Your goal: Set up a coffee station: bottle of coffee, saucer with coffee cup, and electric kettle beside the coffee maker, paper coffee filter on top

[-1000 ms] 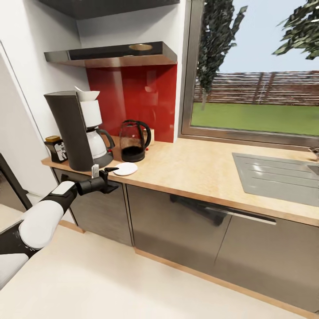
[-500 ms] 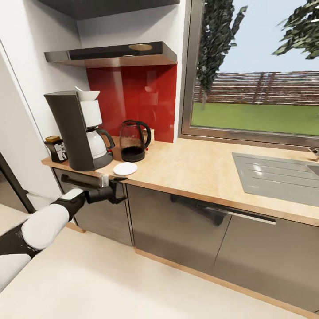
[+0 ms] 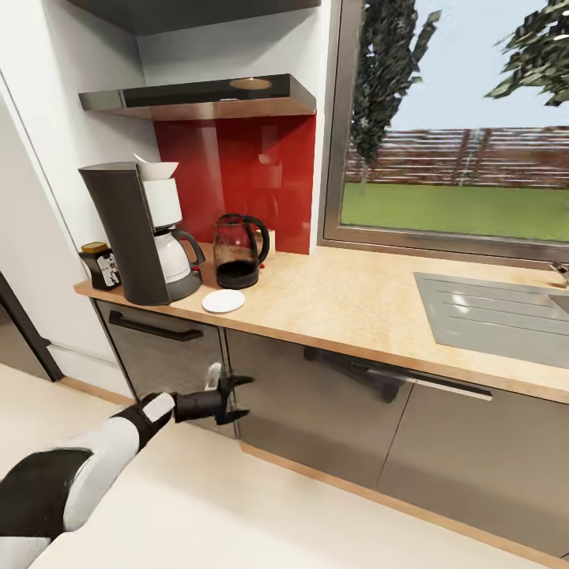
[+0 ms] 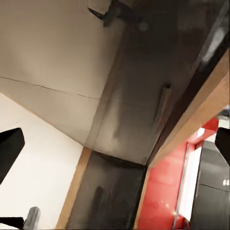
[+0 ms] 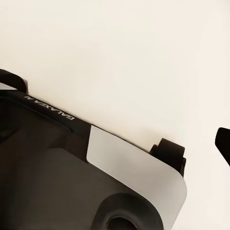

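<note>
On the countertop (image 3: 356, 304) the coffee maker (image 3: 136, 233) stands at nine o'clock from the electric kettle (image 3: 238, 251), with the paper coffee filter (image 3: 157, 168) on top, the bottle of coffee (image 3: 101, 265) touching its nine o'clock side, and the bare saucer (image 3: 224, 300) at its four o'clock. The left gripper (image 3: 239, 395) hangs low before the cabinets (image 3: 316, 411), jaws spread wide and empty. I cannot tell the right gripper's state; its wrist view shows the robot's base (image 5: 72, 182) over pale floor (image 5: 143, 62)

The table (image 3: 348, 304) looks like matt light wood grain; the cabinets (image 3: 316, 403) below are glossy dark grey, the sink (image 3: 490, 312) brushed steel, the electric kettle (image 3: 237, 251) clear glass.
</note>
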